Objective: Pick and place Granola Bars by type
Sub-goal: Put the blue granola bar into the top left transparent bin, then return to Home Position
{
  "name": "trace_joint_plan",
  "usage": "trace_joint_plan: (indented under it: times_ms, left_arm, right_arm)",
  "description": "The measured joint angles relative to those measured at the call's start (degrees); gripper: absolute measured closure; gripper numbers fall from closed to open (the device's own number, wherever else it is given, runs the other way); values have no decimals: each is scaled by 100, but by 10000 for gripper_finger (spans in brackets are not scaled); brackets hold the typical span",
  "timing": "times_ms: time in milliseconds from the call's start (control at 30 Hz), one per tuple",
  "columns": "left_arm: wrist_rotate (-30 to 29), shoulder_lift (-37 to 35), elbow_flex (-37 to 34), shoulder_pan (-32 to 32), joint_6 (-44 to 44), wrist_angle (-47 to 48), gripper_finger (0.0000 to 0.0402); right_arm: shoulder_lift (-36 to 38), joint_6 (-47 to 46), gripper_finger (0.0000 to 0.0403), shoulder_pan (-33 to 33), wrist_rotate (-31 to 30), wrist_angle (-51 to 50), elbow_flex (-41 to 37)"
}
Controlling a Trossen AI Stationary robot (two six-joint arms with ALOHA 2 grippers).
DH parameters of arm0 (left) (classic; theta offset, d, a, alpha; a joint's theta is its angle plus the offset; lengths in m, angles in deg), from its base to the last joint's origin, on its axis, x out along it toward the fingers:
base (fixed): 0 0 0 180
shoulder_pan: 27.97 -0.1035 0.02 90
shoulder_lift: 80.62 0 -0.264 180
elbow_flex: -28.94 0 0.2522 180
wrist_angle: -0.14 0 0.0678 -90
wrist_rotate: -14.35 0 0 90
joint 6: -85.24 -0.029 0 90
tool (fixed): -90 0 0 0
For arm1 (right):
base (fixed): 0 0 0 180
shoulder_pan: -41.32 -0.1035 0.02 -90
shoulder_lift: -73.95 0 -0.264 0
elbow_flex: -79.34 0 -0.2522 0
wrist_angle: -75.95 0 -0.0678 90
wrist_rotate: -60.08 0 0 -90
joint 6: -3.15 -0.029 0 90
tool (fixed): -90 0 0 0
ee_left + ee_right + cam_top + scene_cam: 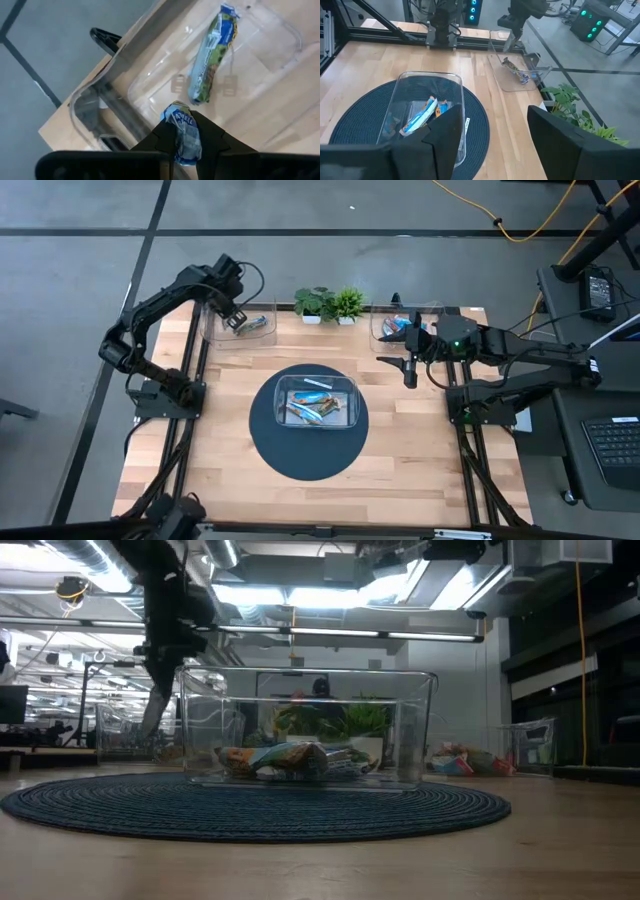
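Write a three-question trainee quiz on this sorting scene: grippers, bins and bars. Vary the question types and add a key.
1. True or false: the left gripper is shut on a blue bar over the far-left bin.
2. Which bin sits on the round dark mat? A. far-left bin B. centre bin C. far-right bin
3. Fill in: the right gripper is ____ and holds nothing.

Key: 1 true; 2 B; 3 open
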Motion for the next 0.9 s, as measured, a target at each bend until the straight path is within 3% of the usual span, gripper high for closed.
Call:
trace_joint_plan:
  times_ms: [233,500,733,900]
  left_arm:
    - [-124,66,-429,-150,-80,-622,356]
    - [-87,385,-443,-199,-90,-631,337]
    - [-28,308,-413,-199,-384,-549,274]
    - [-26,264,43,-199,-346,-143,217]
  right_arm:
    - [0,-1,176,-1,0,2,0]
    - [0,-13,176,0,0,2,0]
    - [0,-280,176,0,-2,-2,0]
    - [0,-234,176,0,-2,-4,0]
